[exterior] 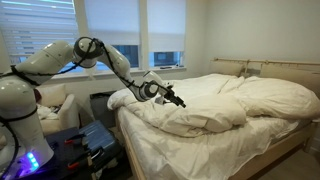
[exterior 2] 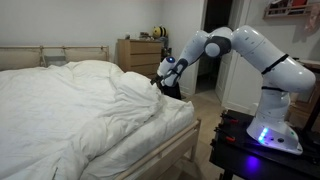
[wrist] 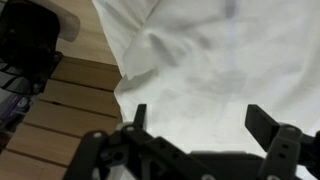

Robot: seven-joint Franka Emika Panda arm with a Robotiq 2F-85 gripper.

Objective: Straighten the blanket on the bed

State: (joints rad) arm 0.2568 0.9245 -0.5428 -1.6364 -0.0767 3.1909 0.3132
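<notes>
Setting: bedroom, with the bed point(exterior: 272, 150) filling much of both exterior views, its light wood frame and headboard showing around a white mattress.
Arm: white robot arm point(exterior: 100, 50) reaches from beside the bed out over a corner of the mattress; in an exterior view the same arm point(exterior 2: 250, 50) bends down toward the bed's edge.
Gripper: dark gripper point(exterior: 175, 98) hangs low over the blanket's edge near that corner, and the gripper point(exterior 2: 163, 86) shows against the white fabric in both exterior views.
Jaws: spread wide in the wrist view, where the gripper point(wrist: 200, 125) shows two dark fingers point(wrist: 265, 125) well apart with nothing held between them.
Contact: whether the fingertips touch the cloth cannot be told.
Blanket: the blanket point(exterior: 250, 100) lies on top of the bed in a puffy, rumpled heap, its folds running toward the corner under the gripper; from the opposite side the blanket point(exterior 2: 80, 100) rises in wrinkled mounds.
Sheet: thinner white sheet point(exterior: 190, 150) lies exposed along the near side of the mattress.
Surroundings: white armchair point(exterior: 55, 108) beside the robot; wooden dresser point(exterior 2: 140, 55) against the far wall; wooden planks point(wrist: 70, 100) beside the cloth's edge in the wrist view.
</notes>
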